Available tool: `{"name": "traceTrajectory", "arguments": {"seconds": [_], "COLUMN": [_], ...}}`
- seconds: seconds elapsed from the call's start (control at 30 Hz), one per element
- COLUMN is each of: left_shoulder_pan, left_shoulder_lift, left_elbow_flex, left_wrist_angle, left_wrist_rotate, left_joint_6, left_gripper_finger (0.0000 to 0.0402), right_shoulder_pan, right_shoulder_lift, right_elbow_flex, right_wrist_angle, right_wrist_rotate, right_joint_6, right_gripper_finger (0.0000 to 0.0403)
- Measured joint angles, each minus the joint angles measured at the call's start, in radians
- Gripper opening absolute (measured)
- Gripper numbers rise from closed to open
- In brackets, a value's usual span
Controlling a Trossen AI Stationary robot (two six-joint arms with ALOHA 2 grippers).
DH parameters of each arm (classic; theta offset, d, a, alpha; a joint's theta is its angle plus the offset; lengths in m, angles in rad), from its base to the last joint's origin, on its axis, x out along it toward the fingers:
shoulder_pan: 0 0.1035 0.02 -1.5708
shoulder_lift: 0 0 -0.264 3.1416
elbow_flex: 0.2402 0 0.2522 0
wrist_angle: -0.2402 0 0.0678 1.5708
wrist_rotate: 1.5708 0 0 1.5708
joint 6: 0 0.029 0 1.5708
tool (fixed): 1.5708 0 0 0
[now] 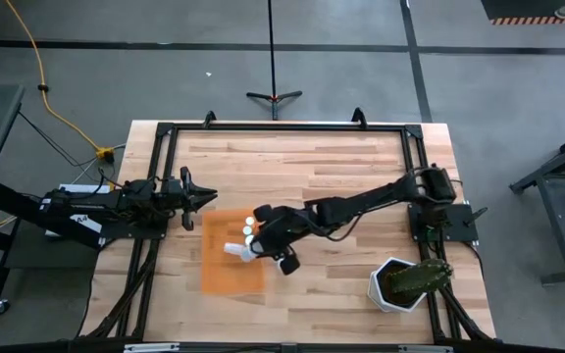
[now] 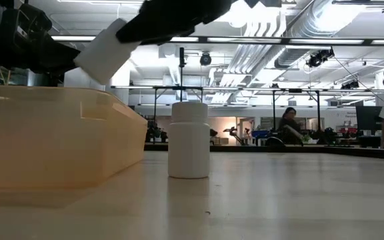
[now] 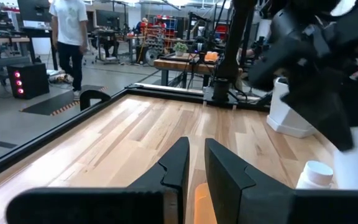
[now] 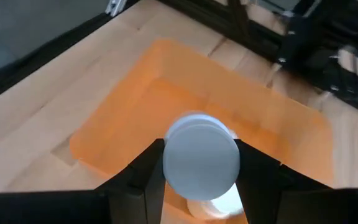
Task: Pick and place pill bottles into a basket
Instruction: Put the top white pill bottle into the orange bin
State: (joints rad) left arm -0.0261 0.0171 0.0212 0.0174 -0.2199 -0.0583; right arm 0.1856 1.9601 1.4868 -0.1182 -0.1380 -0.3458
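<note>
The orange tray lies on the table left of centre; it also shows in the low view and the right wrist view. My right gripper is shut on a white pill bottle above the tray, and the bottle shows tilted in the low view. A few more bottles stand by the tray's far right corner; one stands upright on the table beside the tray wall. My left gripper waits at the tray's far left, shut but for a narrow slit. My right gripper pinches the bottle's body just behind the cap between its two fingers, one on each side. The fingers slant down from the table's right side. The bottle is lifted clear over the tray, tilted, its base end pointing down toward the tray floor.
A white pot with a green plant stands at the near right of the table. A black frame runs around the table edge. Bare wood lies right of the tray. People show in the room beyond.
</note>
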Motion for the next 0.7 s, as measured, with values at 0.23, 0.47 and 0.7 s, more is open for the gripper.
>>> {"name": "traceTrajectory", "arguments": {"seconds": [0.23,0.47,0.7], "left_shoulder_pan": [0.000,0.000,0.000], "left_shoulder_lift": [0.000,0.000,0.000], "left_elbow_flex": [0.000,0.000,0.000], "left_wrist_angle": [0.000,0.000,0.000], "left_wrist_rotate": [-0.001,0.000,0.000], "left_joint_6": [0.001,0.001,0.001], "left_gripper_finger": [0.0088,0.0088,0.0088], "right_shoulder_pan": [0.002,0.002,-0.001], "right_shoulder_lift": [0.130,0.209,0.217], "right_elbow_flex": [0.213,0.295,0.295], "right_wrist_angle": [-0.238,-0.366,-0.388], "right_wrist_rotate": [-0.037,-0.059,-0.046], "right_joint_6": [-0.038,-0.059,-0.058], "right_gripper_finger": [0.0151,0.0149,0.0164]}}
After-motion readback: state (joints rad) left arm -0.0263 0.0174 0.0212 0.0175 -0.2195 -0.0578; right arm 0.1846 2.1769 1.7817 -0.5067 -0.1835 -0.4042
